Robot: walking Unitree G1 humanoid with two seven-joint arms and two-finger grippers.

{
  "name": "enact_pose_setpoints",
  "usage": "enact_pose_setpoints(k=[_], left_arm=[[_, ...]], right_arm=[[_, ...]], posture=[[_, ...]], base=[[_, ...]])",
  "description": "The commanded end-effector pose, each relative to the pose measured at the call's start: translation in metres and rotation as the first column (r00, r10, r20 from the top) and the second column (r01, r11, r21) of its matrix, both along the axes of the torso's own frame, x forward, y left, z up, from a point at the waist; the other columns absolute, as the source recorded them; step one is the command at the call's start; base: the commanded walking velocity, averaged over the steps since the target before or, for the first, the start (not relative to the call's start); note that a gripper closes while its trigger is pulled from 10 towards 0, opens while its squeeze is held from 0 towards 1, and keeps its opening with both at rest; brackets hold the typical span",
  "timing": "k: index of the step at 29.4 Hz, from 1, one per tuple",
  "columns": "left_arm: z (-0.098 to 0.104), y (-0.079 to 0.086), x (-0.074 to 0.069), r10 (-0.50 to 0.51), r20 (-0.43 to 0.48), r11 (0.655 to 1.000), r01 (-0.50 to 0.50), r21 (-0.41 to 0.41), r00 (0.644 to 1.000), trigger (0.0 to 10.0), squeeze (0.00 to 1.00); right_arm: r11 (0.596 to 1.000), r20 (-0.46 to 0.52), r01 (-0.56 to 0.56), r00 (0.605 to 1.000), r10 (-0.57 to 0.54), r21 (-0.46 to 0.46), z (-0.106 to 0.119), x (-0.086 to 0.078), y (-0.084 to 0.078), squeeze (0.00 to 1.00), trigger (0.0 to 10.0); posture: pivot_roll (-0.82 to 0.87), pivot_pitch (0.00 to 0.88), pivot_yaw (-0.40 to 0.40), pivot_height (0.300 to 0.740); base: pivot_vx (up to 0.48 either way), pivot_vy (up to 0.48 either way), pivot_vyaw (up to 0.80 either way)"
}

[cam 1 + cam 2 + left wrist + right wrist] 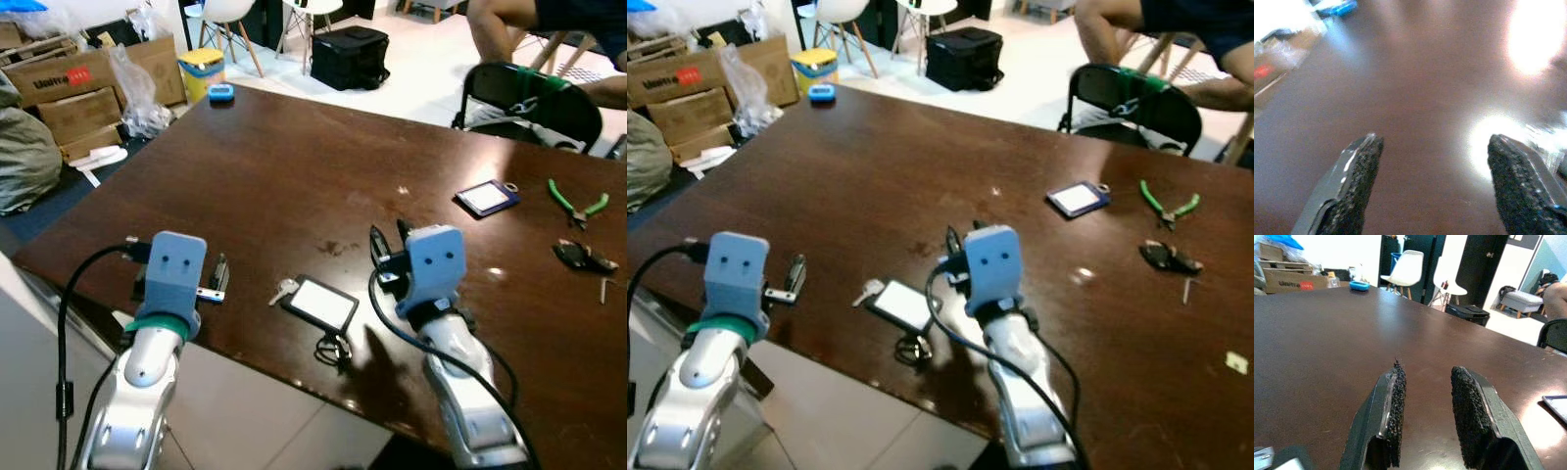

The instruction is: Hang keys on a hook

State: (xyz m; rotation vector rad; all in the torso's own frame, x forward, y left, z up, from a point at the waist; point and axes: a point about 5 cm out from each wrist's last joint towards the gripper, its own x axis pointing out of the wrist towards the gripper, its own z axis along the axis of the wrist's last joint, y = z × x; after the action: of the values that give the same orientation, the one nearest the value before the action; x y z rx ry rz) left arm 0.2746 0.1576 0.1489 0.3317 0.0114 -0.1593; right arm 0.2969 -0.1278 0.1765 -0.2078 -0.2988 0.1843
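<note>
Now the left claw (217, 277) hovers well above the counter's (294, 176) near edge, fingers (1359, 171) spread wide with nothing between them. Across from it the right claw (387, 247) sits well above the wood, fingers (1393, 406) a little apart and empty. Between the two, near the edge, lie the keys (284, 290) with a card tag (319, 303) and ring (333, 348). Farther right lie a blue badge (487, 197) and green pliers (578, 204).
</note>
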Motion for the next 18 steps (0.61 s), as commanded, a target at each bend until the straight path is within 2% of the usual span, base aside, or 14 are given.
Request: enact_pose_setpoints(k=[1, 2, 3, 5, 6, 7, 8, 9, 10, 12, 18], left_arm=[[-0.005, -0.004, -0.006, -0.091, -0.041, 0.996, 0.091, 0.01, 0.995, 10.0, 0.0], [-0.007, -0.005, -0.01, -0.161, -0.067, 0.986, 0.164, 0.04, 0.985, 10.0, 0.0], [-0.007, -0.005, -0.01, -0.161, -0.067, 0.986, 0.164, 0.04, 0.985, 10.0, 0.0], [-0.013, -0.003, -0.015, -0.237, -0.137, 0.957, 0.255, 0.136, 0.962, 10.0, 0.0], [-0.013, -0.003, -0.015, -0.237, -0.137, 0.957, 0.255, 0.136, 0.962, 10.0, 0.0], [-0.017, -0.001, -0.016, -0.257, -0.173, 0.94, 0.288, 0.184, 0.951, 10.0, 0.0], [-0.017, -0.001, -0.016, -0.257, -0.173, 0.94, 0.288, 0.184, 0.951, 10.0, 0.0], [-0.02, 0.001, -0.017, -0.272, -0.206, 0.923, 0.315, 0.22, 0.94, 10.0, 0.0], [-0.02, 0.001, -0.017, -0.272, -0.206, 0.923, 0.315, 0.22, 0.94, 10.0, 0.0], [-0.022, 0.005, -0.022, -0.299, -0.249, 0.899, 0.36, 0.249, 0.921, 10.0, 0.0], [-0.023, 0.003, -0.019, -0.28, -0.249, 0.906, 0.341, 0.251, 0.927, 10.0, 0.0]], right_arm=[[1.0, 0.006, -0.007, 1.0, 0.007, -0.011, 0.0, -0.002, 0.001, 0.0, 10.0], [1.0, 0.007, -0.009, 1.0, 0.01, -0.014, 0.0, -0.002, 0.001, 0.0, 10.0], [1.0, 0.007, -0.009, 1.0, 0.01, -0.014, 0.0, -0.002, 0.001, 0.0, 10.0], [1.0, 0.009, -0.008, 1.0, 0.008, -0.018, 0.0, -0.001, 0.0, 0.0, 10.0], [1.0, 0.009, -0.008, 1.0, 0.008, -0.018, 0.0, -0.001, 0.0, 0.0, 10.0], [1.0, 0.012, -0.007, 1.0, 0.007, -0.021, 0.001, 0.0, -0.001, 0.0, 10.0], [1.0, 0.012, -0.007, 1.0, 0.007, -0.021, 0.001, 0.0, -0.001, 0.0, 10.0], [1.0, 0.016, -0.007, 1.0, 0.008, -0.026, 0.002, 0.0, -0.002, 0.0, 10.0], [1.0, 0.016, -0.007, 1.0, 0.008, -0.026, 0.002, 0.0, -0.002, 0.0, 10.0], [0.999, 0.022, -0.018, 1.0, 0.018, -0.039, 0.003, 0.0, -0.001, 0.0, 10.0], [0.994, -0.018, -0.086, 0.996, 0.085, -0.066, -0.002, -0.002, 0.005, 0.0, 10.0]], posture=[[-0.13, 0.055, 0.106, 0.74], [-0.13, 0.055, 0.106, 0.74], [-0.13, 0.055, 0.106, 0.74], [-0.13, 0.055, 0.106, 0.74], [-0.13, 0.055, 0.106, 0.74], [-0.13, 0.055, 0.106, 0.74], [-0.13, 0.055, 0.106, 0.74], [-0.13, 0.055, 0.106, 0.74], [-0.13, 0.055, 0.106, 0.74], [-0.13, 0.061, 0.111, 0.74], [-0.12, 0.065, 0.111, 0.74]], base=[[0.0, 0.0, 0.0], [0.0, 0.0, 0.0], [0.0, 0.0, 0.0], [0.0, 0.0, 0.0], [0.0, 0.0, 0.0], [0.0, 0.0, 0.0], [0.0, 0.0, 0.0], [0.0, 0.0, 0.0], [0.0, 0.0, 0.0], [0.0, 0.0, 0.0], [0.0, 0.0, 0.0]])
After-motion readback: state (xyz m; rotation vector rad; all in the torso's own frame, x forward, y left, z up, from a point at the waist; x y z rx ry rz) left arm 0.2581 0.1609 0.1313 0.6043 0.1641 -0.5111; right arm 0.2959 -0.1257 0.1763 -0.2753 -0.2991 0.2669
